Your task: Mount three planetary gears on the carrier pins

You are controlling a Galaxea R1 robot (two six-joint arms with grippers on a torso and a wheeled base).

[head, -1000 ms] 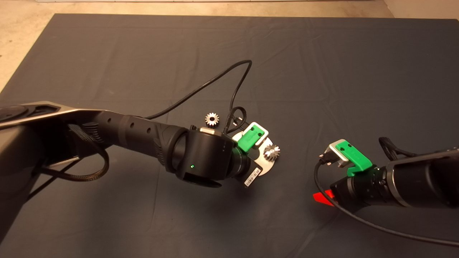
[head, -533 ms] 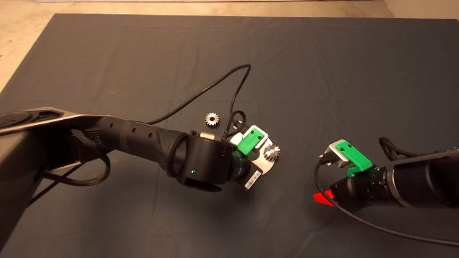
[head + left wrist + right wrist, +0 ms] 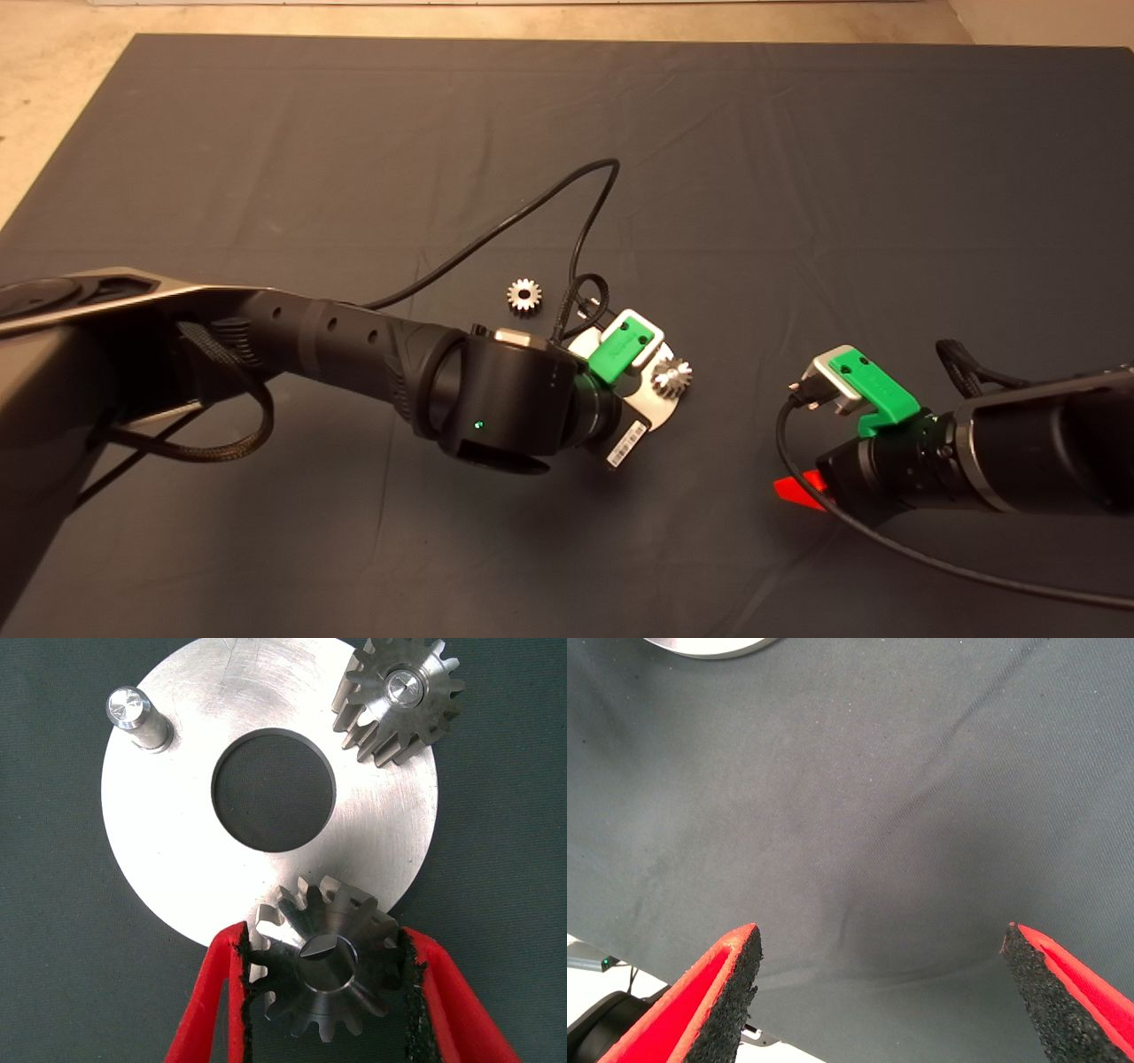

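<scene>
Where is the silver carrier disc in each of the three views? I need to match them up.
Head view: the carrier disc lies mid-mat, mostly hidden under the left gripper.
Left wrist view: the disc fills the picture, beyond the fingers.
Right wrist view: only its rim shows, at the picture's edge.
Shared landmark: the seated gear, missing from the right wrist view.

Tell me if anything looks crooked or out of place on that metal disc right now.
The gear between the left gripper jaws sits tilted over its pin, not yet flat on the disc. Another gear is seated; one pin is bare, and the third gear lies on the mat.
</scene>
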